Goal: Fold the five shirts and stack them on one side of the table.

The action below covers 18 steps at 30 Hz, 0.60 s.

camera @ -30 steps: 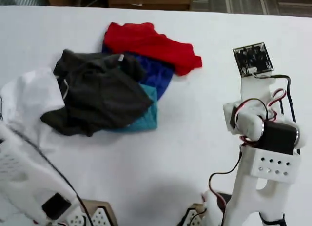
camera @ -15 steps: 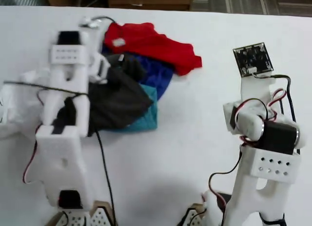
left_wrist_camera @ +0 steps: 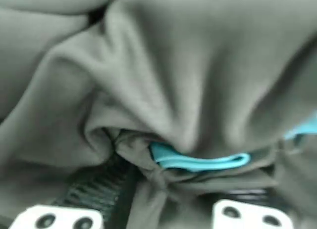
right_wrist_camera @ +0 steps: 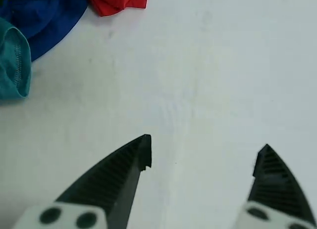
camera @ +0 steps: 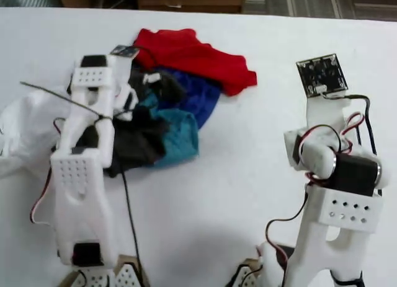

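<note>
High view: looking down on a white tabletop [camera: 248,175] carrying a loose heap of crumpled shirts on the left arm's side. Finding a crumpled bright red fabric shirt [camera: 192,57] at the far end of the heap, overlapping a royal-blue fabric shirt [camera: 201,95] just nearer. Noting a teal fabric shirt [camera: 180,135] touching the blue one on its near side, and a bunched dark grey fabric shirt [camera: 136,147] pressed against the teal, partly under the white plastic left arm [camera: 80,175]. Spotting a rumpled white fabric shirt [camera: 25,132] spread beside the heap, toward the table's left edge.

Left wrist view: grasping the dark grey shirt with the left gripper [left_wrist_camera: 168,189], clenched on a gathered ridge of cloth, with folds running in toward the pinch and a strip of teal hem [left_wrist_camera: 198,161] peeking out from among them. Hiding the fingertips under fabric.

Right wrist view: hovering over bare tabletop with the right gripper [right_wrist_camera: 205,142], released, its black ribbed fingers [right_wrist_camera: 119,174] spread wide apart. Catching the edges of the teal, blue and red shirts at one corner of that view, well apart from the fingers.

High view again: showing the white plastic right arm [camera: 344,216] folded back on itself at the right side, with a small black circuit board [camera: 321,75] at its far end, well apart from the heap. Leaving all five shirts unfolded and unstacked.
</note>
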Each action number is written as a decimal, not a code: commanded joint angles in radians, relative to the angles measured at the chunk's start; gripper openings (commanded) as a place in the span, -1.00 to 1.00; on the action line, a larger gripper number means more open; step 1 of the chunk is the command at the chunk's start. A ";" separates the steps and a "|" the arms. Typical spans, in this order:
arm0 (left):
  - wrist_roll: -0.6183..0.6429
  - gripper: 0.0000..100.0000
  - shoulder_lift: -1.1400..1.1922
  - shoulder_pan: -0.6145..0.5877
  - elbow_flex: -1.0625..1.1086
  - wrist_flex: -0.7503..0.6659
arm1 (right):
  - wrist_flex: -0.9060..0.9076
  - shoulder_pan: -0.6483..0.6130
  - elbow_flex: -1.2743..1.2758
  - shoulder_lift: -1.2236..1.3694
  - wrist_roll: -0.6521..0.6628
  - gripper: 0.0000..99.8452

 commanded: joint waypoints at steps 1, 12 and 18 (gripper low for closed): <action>-0.058 -0.93 0.121 -0.169 -0.174 0.138 | -0.016 -0.008 -0.009 -0.002 -0.006 -0.34; -0.063 -0.95 0.147 -0.701 -0.812 0.133 | -0.013 -0.008 -0.009 -0.002 -0.006 -0.34; -0.063 -0.95 0.035 -0.870 -0.889 0.103 | -0.013 -0.008 -0.008 -0.002 -0.011 -0.34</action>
